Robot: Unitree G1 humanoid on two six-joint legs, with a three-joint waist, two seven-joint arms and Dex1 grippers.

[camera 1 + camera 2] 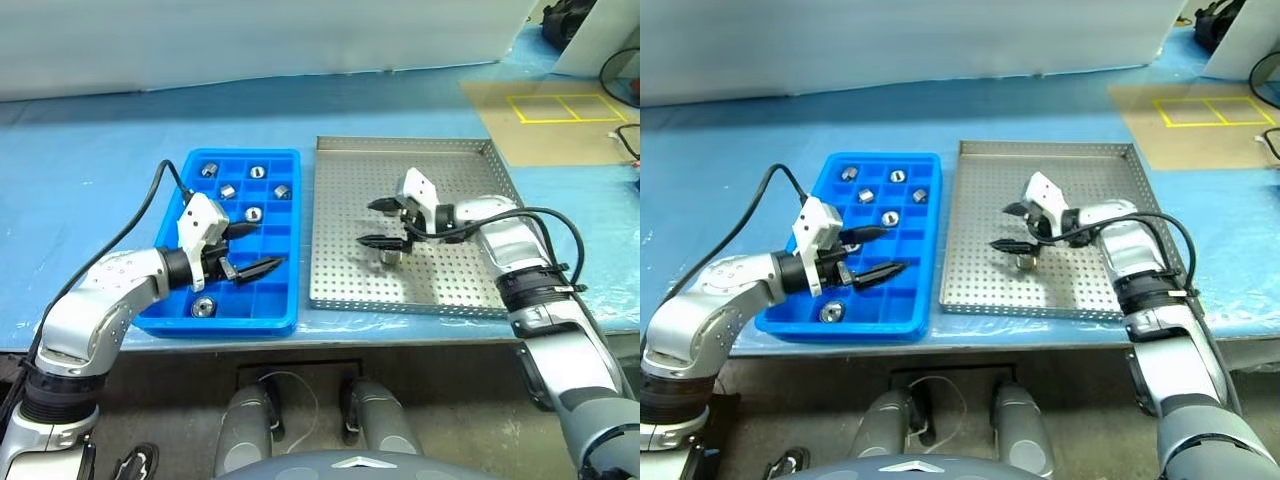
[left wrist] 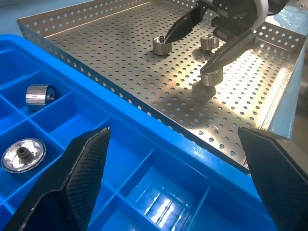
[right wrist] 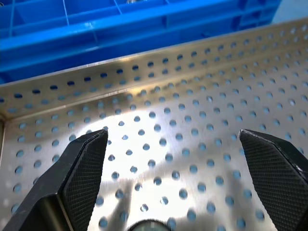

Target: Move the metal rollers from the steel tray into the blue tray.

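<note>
While spread wide, left gripper (image 1: pixel 252 250) jaws empty over blue tray (image 1: pixel 285 160), right gripper (image 1: pixel 380 223) jaws likewise over steel tray (image 1: pixel 470 300).

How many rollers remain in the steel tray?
3 metal rollers in the steel tray: one and one at the right gripper, one behind it. More may be hidden.

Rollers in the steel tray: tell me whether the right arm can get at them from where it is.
Probably yes. The right gripper hangs open over the steel tray, right above the rollers, and nothing stands between them.
</note>
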